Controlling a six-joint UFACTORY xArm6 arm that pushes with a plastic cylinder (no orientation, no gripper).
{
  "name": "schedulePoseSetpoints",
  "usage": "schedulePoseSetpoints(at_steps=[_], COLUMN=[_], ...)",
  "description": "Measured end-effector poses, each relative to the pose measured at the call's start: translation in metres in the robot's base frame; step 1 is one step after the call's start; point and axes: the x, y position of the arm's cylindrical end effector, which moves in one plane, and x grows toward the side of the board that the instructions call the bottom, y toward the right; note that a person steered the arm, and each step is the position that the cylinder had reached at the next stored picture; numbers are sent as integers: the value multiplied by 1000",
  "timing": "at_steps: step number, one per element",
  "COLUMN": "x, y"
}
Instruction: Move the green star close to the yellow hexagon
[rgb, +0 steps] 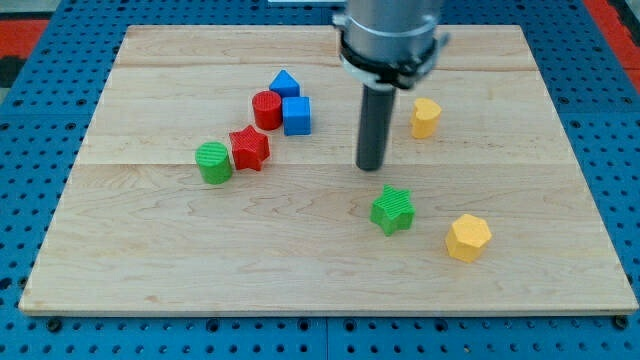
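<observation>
The green star (393, 209) lies on the wooden board right of the middle. The yellow hexagon (468, 237) lies to its lower right, a short gap apart. My tip (371, 166) stands on the board just above and slightly left of the green star, not touching it. The rod rises to the arm's grey body at the view's top.
A second yellow block (426, 117) lies right of the rod. At the left are a green cylinder (213, 162), a red star (249, 148), a red cylinder (267, 109), a blue cube (296, 115) and a blue block (285, 84), clustered together.
</observation>
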Motion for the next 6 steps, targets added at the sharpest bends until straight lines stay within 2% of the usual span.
schedulePoseSetpoints(at_steps=[1,2,3,4,6], x=[19,53,65,19,-40], y=[-63,-13,40,19,142])
